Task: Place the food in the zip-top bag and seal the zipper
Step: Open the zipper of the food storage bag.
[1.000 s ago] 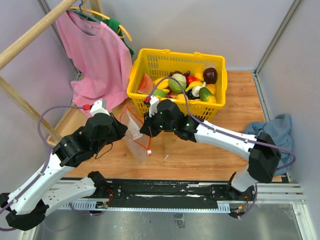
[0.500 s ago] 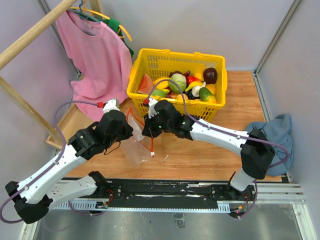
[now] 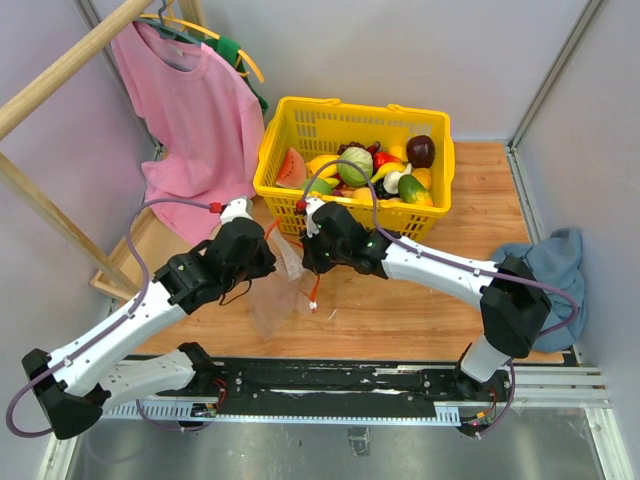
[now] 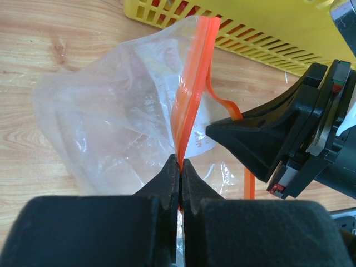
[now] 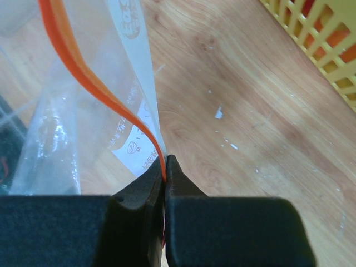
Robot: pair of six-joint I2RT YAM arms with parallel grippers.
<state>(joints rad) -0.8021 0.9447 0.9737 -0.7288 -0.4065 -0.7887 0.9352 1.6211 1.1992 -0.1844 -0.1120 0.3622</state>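
Note:
The clear zip-top bag [image 3: 278, 290] hangs between my two grippers above the wooden floor, in front of the basket. My left gripper [image 4: 181, 162] is shut on its red zipper strip [image 4: 192, 83]. My right gripper [image 5: 165, 161] is shut on the other side of the red zipper strip [image 5: 83, 72], close beside the left one. The bag [image 4: 105, 122] looks empty, with a white label [image 5: 130, 139]. The food [image 3: 365, 170], a green cabbage, yellow, red and dark pieces, lies in the yellow basket [image 3: 300, 125].
A pink shirt [image 3: 190, 110] hangs on a wooden rack [image 3: 60, 70] at the left. A blue cloth [image 3: 545, 260] lies at the right. The basket's wall [image 4: 267, 33] stands just behind the bag. A metal frame bounds the right side.
Both grippers have moved right and down with the bag. The left arm has swung along with the right gripper.

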